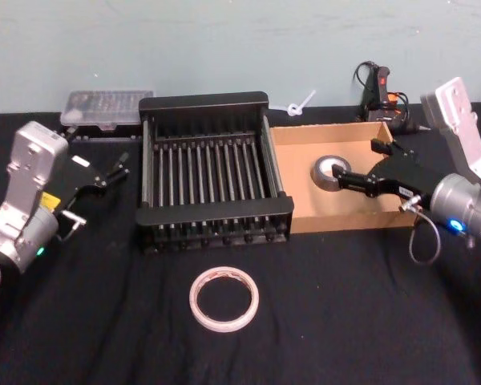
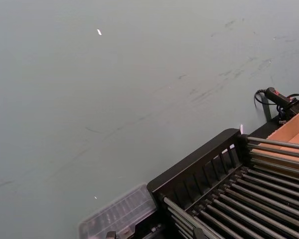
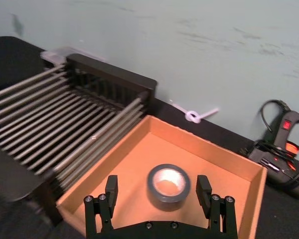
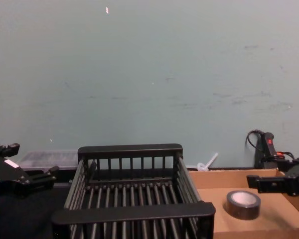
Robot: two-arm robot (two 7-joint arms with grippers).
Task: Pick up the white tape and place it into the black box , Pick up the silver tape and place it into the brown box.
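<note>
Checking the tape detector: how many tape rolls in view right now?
2. The silver tape lies flat inside the brown box, between the open right gripper's fingers. The white tape lies on the table in front of the black box.

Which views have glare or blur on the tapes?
Head view: silver tape core washes out pale in the brown box; white tape is soft-edged on the black cloth. Right wrist view: silver tape core glares between the open right gripper fingers; black box bars smear.
</note>
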